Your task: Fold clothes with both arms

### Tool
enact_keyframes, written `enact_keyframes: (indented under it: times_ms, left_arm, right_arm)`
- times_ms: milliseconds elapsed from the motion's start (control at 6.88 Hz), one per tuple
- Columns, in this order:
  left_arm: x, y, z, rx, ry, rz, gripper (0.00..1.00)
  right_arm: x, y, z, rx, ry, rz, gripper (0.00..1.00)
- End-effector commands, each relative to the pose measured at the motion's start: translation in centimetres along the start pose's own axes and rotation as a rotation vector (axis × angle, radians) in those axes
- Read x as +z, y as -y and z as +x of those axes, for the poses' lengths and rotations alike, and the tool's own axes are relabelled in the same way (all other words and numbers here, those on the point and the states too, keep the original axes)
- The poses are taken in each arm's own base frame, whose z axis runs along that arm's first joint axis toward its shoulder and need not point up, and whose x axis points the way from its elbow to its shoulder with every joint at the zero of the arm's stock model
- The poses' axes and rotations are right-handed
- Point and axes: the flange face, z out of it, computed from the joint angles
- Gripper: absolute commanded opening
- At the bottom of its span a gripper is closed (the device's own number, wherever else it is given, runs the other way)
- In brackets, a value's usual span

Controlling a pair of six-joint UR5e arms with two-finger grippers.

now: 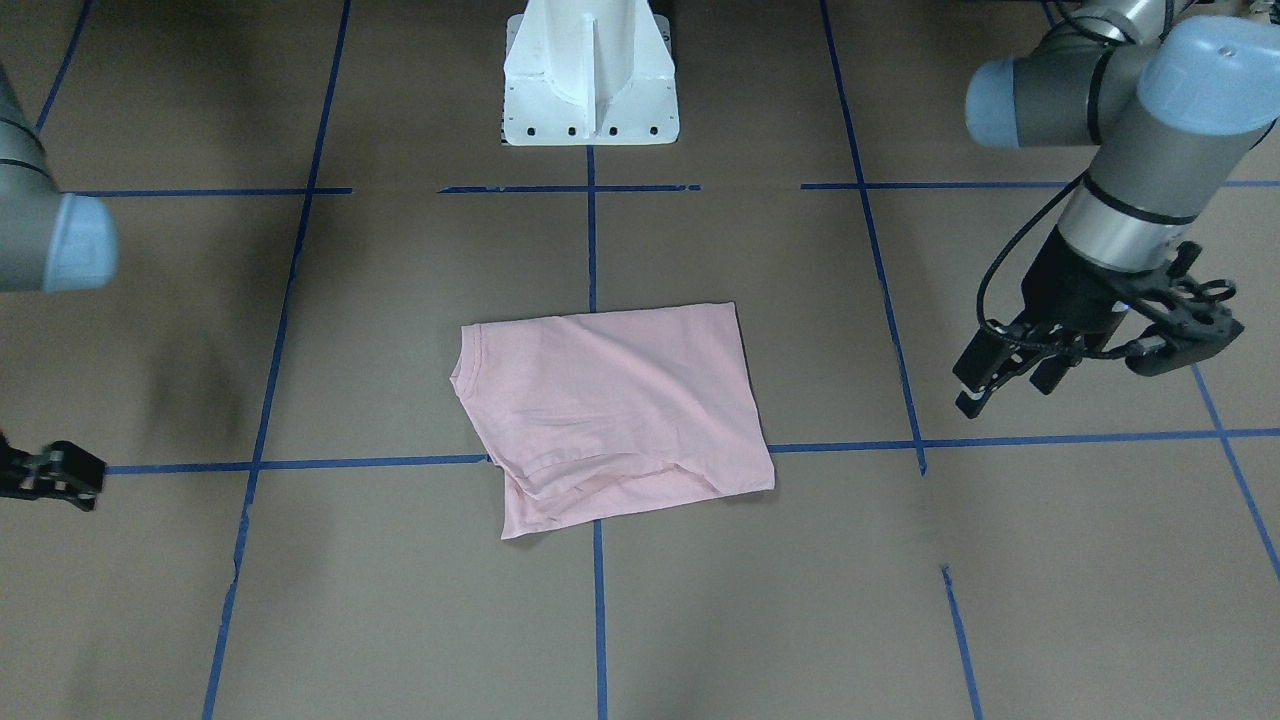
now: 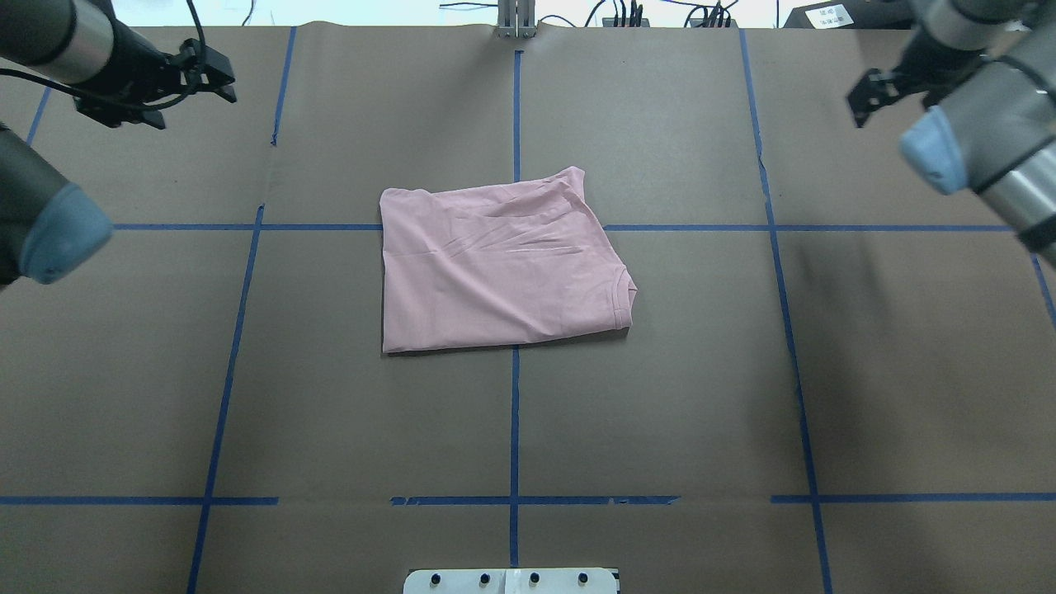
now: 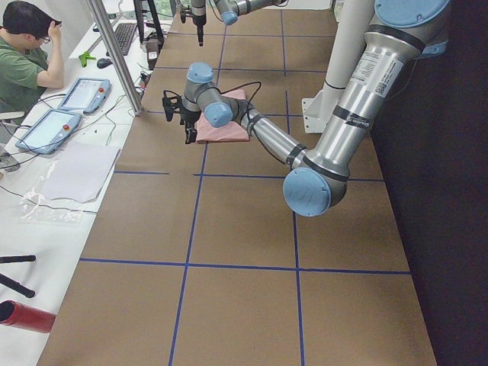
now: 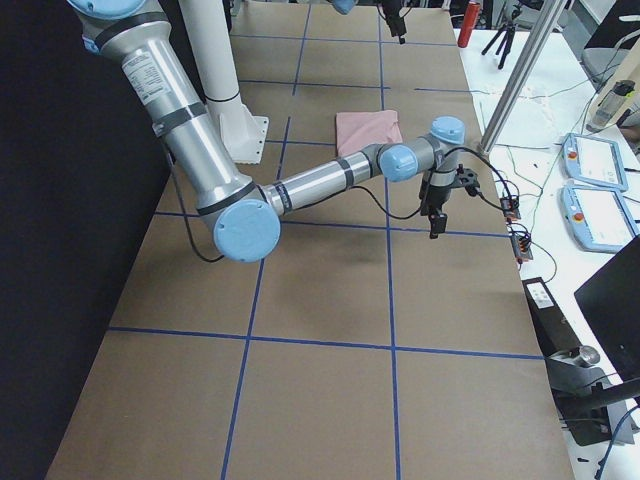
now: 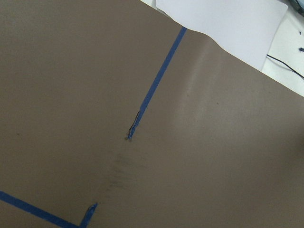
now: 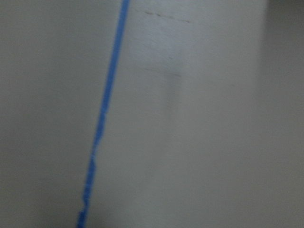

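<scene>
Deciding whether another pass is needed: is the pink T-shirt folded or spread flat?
Folded. The T-shirt lies as a compact, roughly rectangular bundle with layered edges, its collar at one side, no sleeves sticking out.

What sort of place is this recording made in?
Most likely a robotics lab workcell: the left arm and right arm stand over a paper-covered table gridded with blue tape, teach pendants lie on the side bench, and a person sits beside them.

Pink T-shirt (brown, blue-gridded table)
</scene>
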Motion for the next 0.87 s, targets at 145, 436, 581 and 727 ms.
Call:
enact_keyframes:
  times_ms: [145,436,581,727]
  left_arm:
    - [-5.5,5.7,-13.0,0.296,0.109,-0.054,1.0]
    - [-6.4,6.0,-24.3,0.426,0.171,-0.096,1.0]
    - [-6.9,6.6,-29.5,0.502,0.198,-0.119,1.0]
    - [-7.3,5.7,-35.6,0.608,0.207,-0.154,1.0]
  right_arm:
    - [-1.2,-11.2,21.9,-0.048,0.09,-0.02,1.0]
    - [0.7,-15.9,26.2,0.026,0.132,-0.047,1.0]
    - [0.8,-17.7,27.9,0.066,0.136,-0.049,1.0]
    - [0.3,-18.7,28.9,0.098,0.178,-0.033,1.0]
